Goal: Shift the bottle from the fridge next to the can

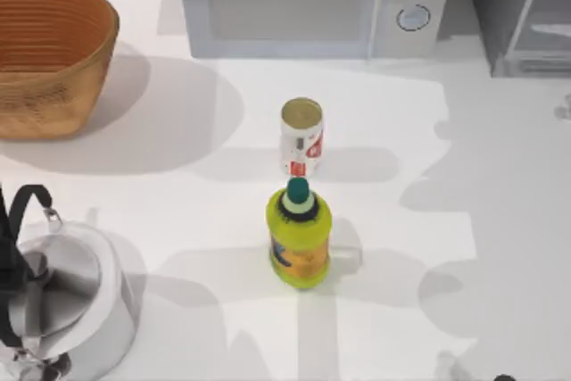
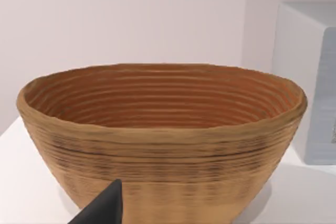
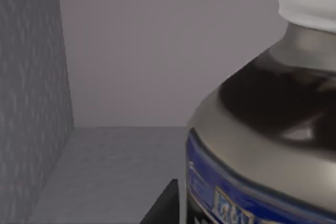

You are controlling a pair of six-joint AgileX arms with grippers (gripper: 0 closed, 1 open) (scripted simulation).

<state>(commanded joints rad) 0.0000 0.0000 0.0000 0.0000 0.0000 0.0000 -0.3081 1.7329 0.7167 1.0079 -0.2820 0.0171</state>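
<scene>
— Bottle (image 3: 262,129) first: where is it?

— Inside the fridge (image 3: 37,87). The right wrist view has it very close, with its white cap, dark shoulder and blue label band, standing on the grey fridge floor with the grey side wall and back wall behind it.

— And the right gripper's fingers?

— One dark fingertip (image 3: 165,205) shows just beside the bottle's label. Whether it touches the bottle I cannot tell, and I cannot tell whether the fingers are wide, narrow or holding anything.

— Where does the fridge stand on the table?

— At the top view's far right corner (image 1: 526,15), beside the white microwave (image 1: 303,2).

— The can?

— The can (image 1: 302,136) stands upright near the table's (image 1: 446,220) middle, in front of the microwave. A yellow-green bottle (image 1: 299,238) with a teal cap stands just on the near side of it, very close; whether they touch I cannot tell.

— The left arm?

— Its wrist view faces a woven basket (image 2: 163,129), and one dark fingertip (image 2: 105,208) sits low in front of the basket's wall. I cannot tell how the fingers of that gripper stand. The basket is at the table's far left in the top view (image 1: 45,51).

— Anything else?

— A steel kettle (image 1: 67,296) with a black handle at the near left.
</scene>
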